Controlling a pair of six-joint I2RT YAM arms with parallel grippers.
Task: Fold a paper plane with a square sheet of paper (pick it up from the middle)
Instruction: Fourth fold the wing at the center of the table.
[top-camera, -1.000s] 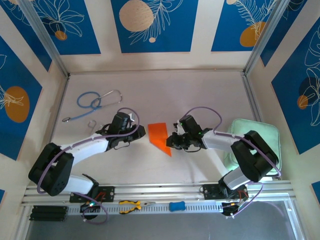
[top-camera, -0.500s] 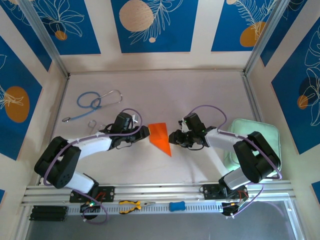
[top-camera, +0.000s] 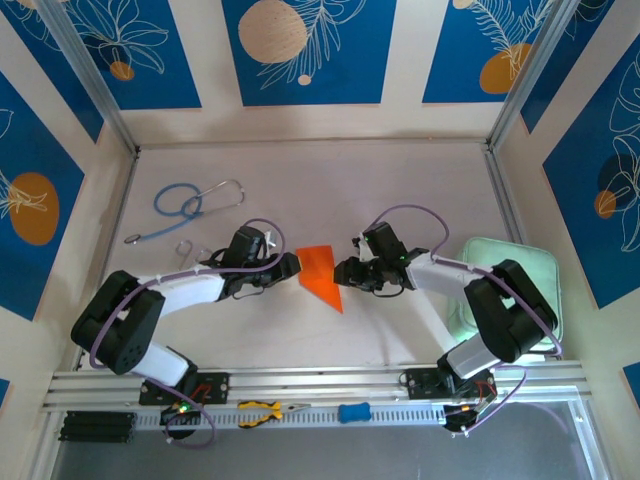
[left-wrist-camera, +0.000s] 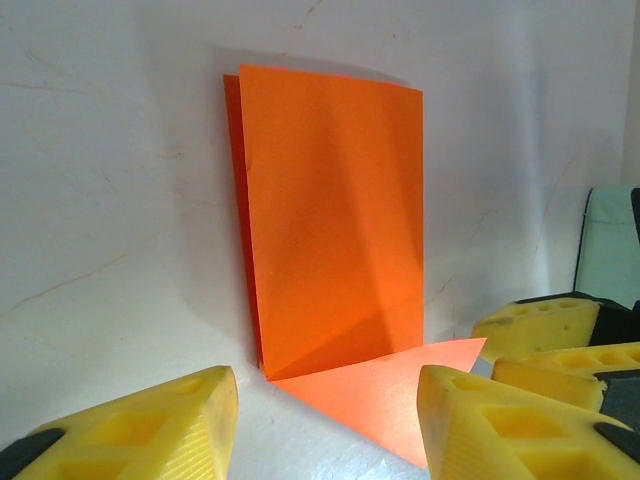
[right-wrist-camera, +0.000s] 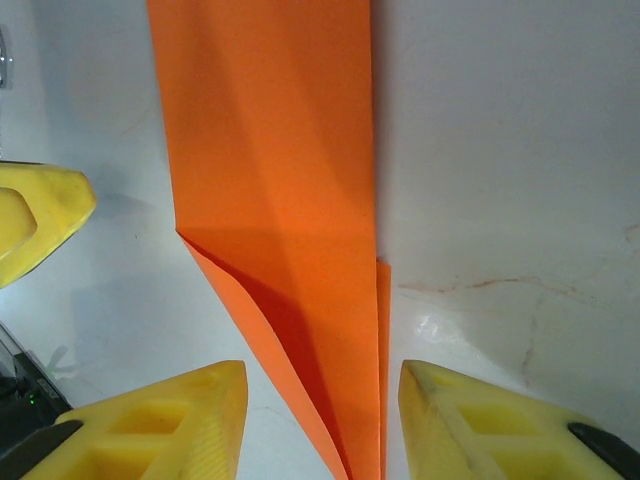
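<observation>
The paper (top-camera: 320, 272) is lying folded between the left gripper (top-camera: 292, 265) and the right gripper (top-camera: 341, 272), directly ahead of each, its long axis running crosswise to their reach. Both are gaping, gripping nothing, and sitting about equally near.

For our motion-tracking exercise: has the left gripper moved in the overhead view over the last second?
Yes. The left gripper has shifted right, away from the stethoscope and toward the orange paper.

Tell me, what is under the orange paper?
A second orange layer peeks out under the folded paper, all lying on the white table. Anything flat beneath it is covered.
</observation>
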